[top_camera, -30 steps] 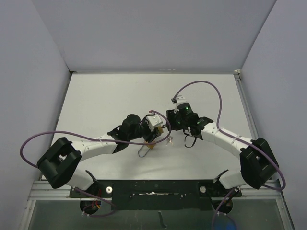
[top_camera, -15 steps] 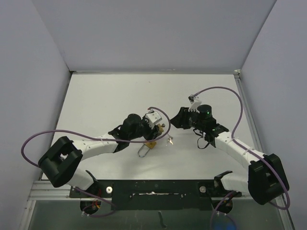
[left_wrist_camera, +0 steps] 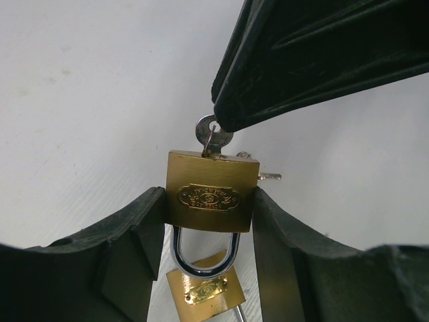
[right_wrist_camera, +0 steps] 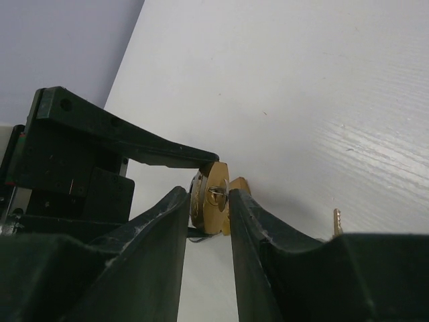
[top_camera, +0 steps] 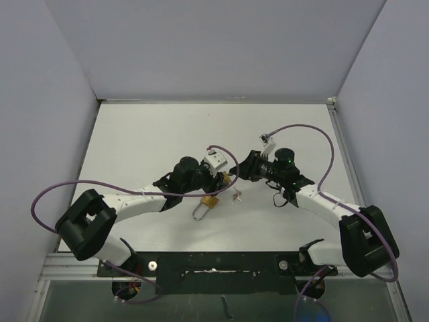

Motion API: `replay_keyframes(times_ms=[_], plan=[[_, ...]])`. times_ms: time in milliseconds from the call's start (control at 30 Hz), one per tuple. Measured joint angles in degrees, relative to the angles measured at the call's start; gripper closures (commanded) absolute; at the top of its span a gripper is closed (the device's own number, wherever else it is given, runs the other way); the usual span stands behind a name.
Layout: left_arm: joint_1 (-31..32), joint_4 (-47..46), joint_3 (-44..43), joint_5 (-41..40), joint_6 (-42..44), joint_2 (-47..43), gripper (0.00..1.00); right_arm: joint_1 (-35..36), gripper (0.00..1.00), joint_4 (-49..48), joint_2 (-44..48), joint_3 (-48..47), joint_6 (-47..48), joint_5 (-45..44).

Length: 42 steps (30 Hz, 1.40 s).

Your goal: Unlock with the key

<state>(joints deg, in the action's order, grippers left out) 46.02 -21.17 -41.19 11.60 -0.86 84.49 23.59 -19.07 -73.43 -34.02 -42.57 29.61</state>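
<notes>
Padlock [left_wrist_camera: 211,199] sits clamped by its brass sides in left gripper [left_wrist_camera: 209,204], jaws roughly half apart, near mid table [top_camera: 134,141]; key [left_wrist_camera: 213,133] stands in its keyway; right gripper [right_wrist_camera: 209,196] narrow, fingers [right_wrist_camera: 161,228] flanking key head, actual pinch cannot tell; bare table beyond and on both flanks; walls [top_camera: 47,100] well apart.

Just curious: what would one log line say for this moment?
left fingers: gripping padlock | key: inserted in padlock | right fingers: flanking key
</notes>
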Motion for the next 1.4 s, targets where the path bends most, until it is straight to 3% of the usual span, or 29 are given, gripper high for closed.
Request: replay_keyframes(times_ms=[700, 1267, 1400], plan=[[0.02, -0.63, 0.0, 0.66, -0.24, 0.0, 1.0, 0.0, 0.78, -7.39, -5.11, 1.03, -5.49, 1.6], [0.02, -0.57, 0.0, 0.59, -0.24, 0.0, 1.0, -0.04, 1.0, -9.22, -6.12, 1.05, -7.06, 2.14], [0.04, -0.57, 0.0, 0.28, -0.17, 0.0, 1.0, -0.07, 1.0, -9.31, -6.27, 1.05, -7.43, 2.12]])
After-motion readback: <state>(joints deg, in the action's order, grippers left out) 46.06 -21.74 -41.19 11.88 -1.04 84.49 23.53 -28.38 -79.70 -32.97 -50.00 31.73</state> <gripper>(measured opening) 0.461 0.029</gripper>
